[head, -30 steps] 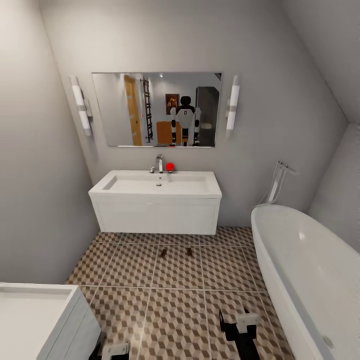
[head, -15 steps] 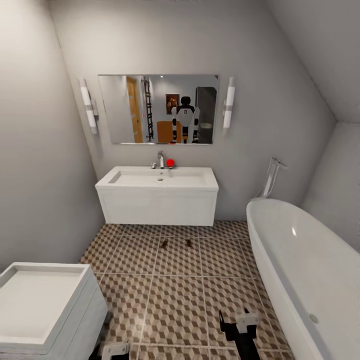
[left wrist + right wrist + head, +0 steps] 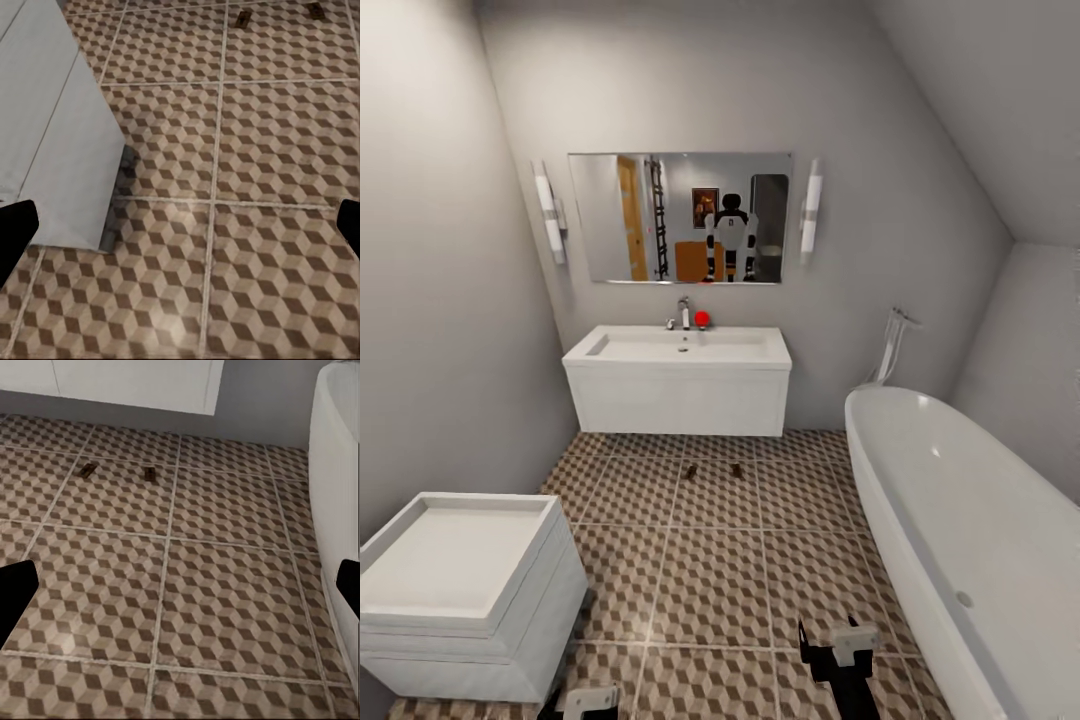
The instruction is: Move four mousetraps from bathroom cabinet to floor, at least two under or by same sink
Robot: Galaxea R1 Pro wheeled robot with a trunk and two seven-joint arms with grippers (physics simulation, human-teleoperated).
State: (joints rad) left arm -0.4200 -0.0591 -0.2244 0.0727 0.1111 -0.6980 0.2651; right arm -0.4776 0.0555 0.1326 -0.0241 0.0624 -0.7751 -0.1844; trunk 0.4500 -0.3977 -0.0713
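Observation:
Two mousetraps (image 3: 689, 471) (image 3: 737, 469) lie side by side on the bathroom floor (image 3: 710, 585), just in front of the wall-hung white sink (image 3: 660, 364). They also appear in the left wrist view as mousetraps (image 3: 241, 19) (image 3: 316, 10), and in the right wrist view as mousetraps (image 3: 86, 471) (image 3: 151, 473). My left gripper (image 3: 588, 700) (image 3: 180, 229) and right gripper (image 3: 830, 640) (image 3: 180, 589) hang low over the tiles, well short of the traps. Both are open and hold nothing. In the mirror (image 3: 680, 218) an orange-brown cabinet is reflected behind me.
A white boxy unit (image 3: 460, 580) stands at the near left, close to my left arm. A white bathtub (image 3: 960, 530) runs along the right wall. Patterned tiles stretch between them up to the sink.
The whole view has pulled back: the sink and traps look smaller and farther, and more of the white unit shows. The traps lie where they were. Both grippers stay open.

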